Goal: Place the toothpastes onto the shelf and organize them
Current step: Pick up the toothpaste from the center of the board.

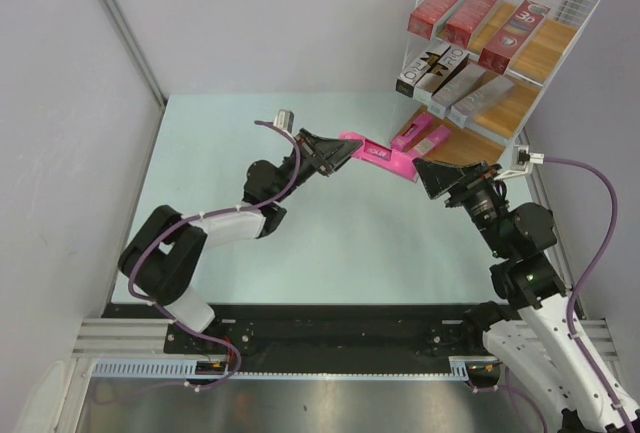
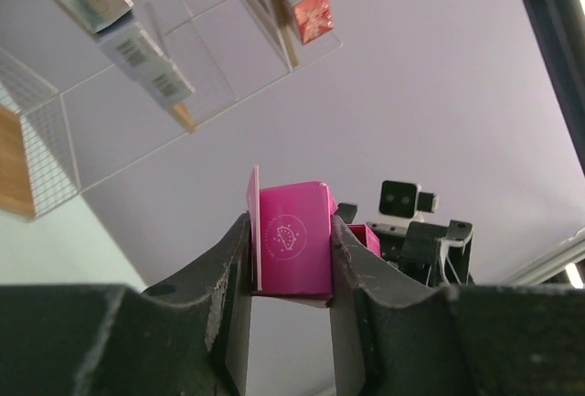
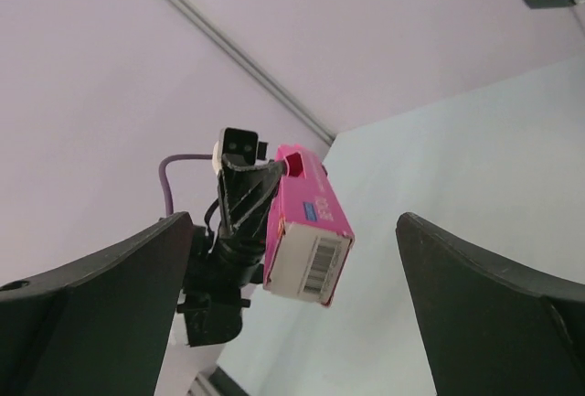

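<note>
Above the pale table [image 1: 330, 253], between the two arms, the left gripper [image 1: 338, 153] is clamped on one end of a bright pink carton [image 1: 385, 157], holding it in the air roughly level. The right gripper [image 1: 428, 175] faces the carton's barcode end with its fingers spread wide, touching nothing. On the shelf [image 1: 555, 53] at the far right, red cartons [image 1: 465, 5] lie on the top board, silver cartons [image 1: 462, 81] on the middle one, and two pink cartons [image 1: 420, 135] on the lowest.

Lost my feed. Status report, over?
Left end effector shut on pink carton. Right end effector open at its far end. Nothing blocking the shelf.
</note>
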